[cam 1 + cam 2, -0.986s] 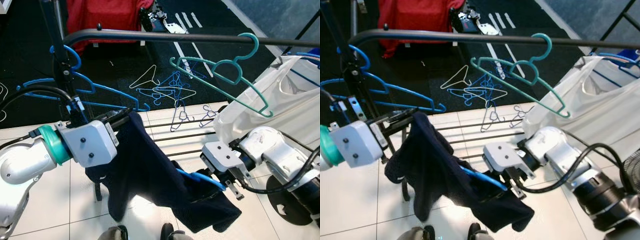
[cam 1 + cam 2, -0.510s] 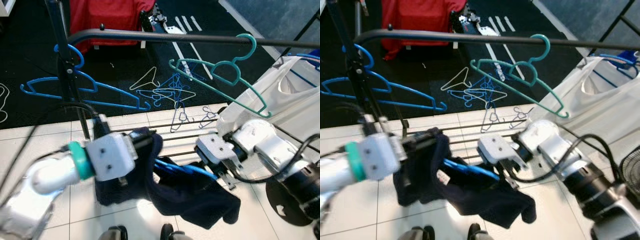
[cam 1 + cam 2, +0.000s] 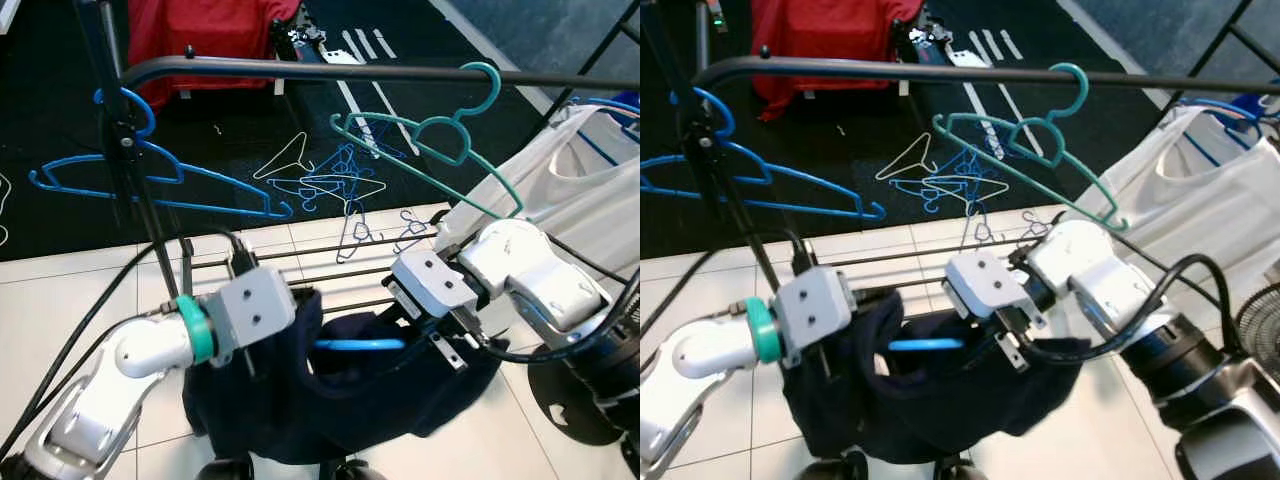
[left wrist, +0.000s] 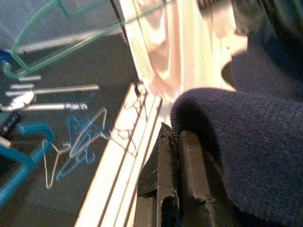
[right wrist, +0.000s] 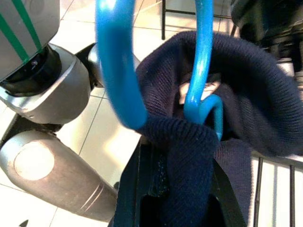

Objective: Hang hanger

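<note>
Left gripper (image 3: 300, 300) and right gripper (image 3: 455, 345) pinching navy sweater (image 3: 350, 400), blue hanger (image 3: 360, 345) inside

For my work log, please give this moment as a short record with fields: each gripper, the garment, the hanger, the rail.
left gripper: shut on the navy sweater's edge
right gripper: holds the sweater's other side and the blue hanger
navy sweater: slung low between both grippers
blue hanger: inside the sweater, partly covered
rail: above, carrying a teal hanger, empty
task state: blue hanger not yet on rail
</note>
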### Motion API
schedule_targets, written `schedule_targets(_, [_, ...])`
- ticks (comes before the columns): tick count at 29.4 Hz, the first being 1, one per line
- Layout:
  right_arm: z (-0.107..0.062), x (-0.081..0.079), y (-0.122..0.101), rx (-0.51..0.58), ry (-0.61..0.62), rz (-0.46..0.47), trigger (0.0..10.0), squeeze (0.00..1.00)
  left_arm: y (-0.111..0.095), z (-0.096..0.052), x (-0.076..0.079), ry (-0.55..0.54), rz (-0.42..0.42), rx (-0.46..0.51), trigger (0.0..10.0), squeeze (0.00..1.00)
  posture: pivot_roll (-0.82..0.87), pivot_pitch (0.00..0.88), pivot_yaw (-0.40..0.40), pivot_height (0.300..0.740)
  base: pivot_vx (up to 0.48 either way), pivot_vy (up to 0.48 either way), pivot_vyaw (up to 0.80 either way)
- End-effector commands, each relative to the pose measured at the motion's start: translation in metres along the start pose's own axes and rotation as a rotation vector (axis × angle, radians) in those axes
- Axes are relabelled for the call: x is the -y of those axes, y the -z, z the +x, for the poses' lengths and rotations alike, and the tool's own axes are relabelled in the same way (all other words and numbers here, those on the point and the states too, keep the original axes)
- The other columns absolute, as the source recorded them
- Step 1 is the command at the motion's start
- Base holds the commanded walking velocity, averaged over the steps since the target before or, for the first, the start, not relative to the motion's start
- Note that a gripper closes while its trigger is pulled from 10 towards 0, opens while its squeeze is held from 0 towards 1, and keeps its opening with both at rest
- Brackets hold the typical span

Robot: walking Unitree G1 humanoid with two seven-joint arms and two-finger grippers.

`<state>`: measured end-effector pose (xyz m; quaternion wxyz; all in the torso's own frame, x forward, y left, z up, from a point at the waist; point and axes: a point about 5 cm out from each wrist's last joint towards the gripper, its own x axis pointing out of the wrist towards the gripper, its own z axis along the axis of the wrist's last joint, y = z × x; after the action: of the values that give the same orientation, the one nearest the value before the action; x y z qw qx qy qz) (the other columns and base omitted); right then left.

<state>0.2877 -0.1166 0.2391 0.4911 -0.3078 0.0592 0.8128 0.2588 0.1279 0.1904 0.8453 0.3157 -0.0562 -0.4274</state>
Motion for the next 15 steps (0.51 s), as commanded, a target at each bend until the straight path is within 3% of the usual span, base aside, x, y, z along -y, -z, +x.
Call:
schedule_targets(1, [-0.001, 0.002, -0.011, 0.044, -0.008, -0.056, 0.0, 0.0, 0.013, -0.006, 0.002, 0.008, -0.018, -0.08, 5.3, 0.0, 0.08, 0.144, -0.021, 0.74, 0.0, 0.0, 0.0])
schedule_targets(3, [-0.001, 0.002, -0.011, 0.044, -0.008, -0.056, 0.0, 0.0, 0.013, -0.006, 0.002, 0.008, -0.018, -0.08, 5.3, 0.0, 0.08, 0.144, -0.021, 0.74, 0.0, 0.0, 0.0])
schedule_targets(4, [-0.002, 0.002, -0.011, 0.045, -0.005, -0.057, 0.0, 0.0, 0.011, -0.014, -0.001, 0.009, -0.06, -0.068, 10.0, 0.0, 0.08, 0.146, -0.022, 0.74, 0.0, 0.0, 0.0])
schedule_targets(5, [-0.002, 0.002, -0.01, 0.04, 0.001, -0.057, 0.0, 0.0, 0.003, -0.023, -0.002, 0.029, -0.124, -0.027, 10.0, 0.0, 0.08, 0.147, -0.021, 0.74, 0.0, 0.0, 0.0])
schedule_targets(10, [-0.003, 0.003, -0.006, 0.037, 0.021, -0.053, 0.0, 0.0, -0.013, -0.04, -0.008, 0.044, -0.228, 0.058, 10.0, 0.0, 0.09, 0.152, -0.02, 0.74, 0.0, 0.0, 0.0])
schedule_targets(11, [-0.003, 0.004, -0.004, 0.037, 0.029, -0.052, 0.0, 0.0, -0.019, -0.046, -0.01, 0.058, -0.265, 0.089, 10.0, 1.0, 0.09, 0.155, -0.019, 0.74, 0.0, 0.0, 0.0])
schedule_targets(15, [-0.002, 0.004, -0.002, 0.039, 0.033, -0.053, 0.0, 0.0, -0.028, -0.057, -0.009, 0.128, -0.301, 0.119, 10.0, 1.0, 0.1, 0.158, -0.021, 0.74, 0.0, 0.0, 0.0])
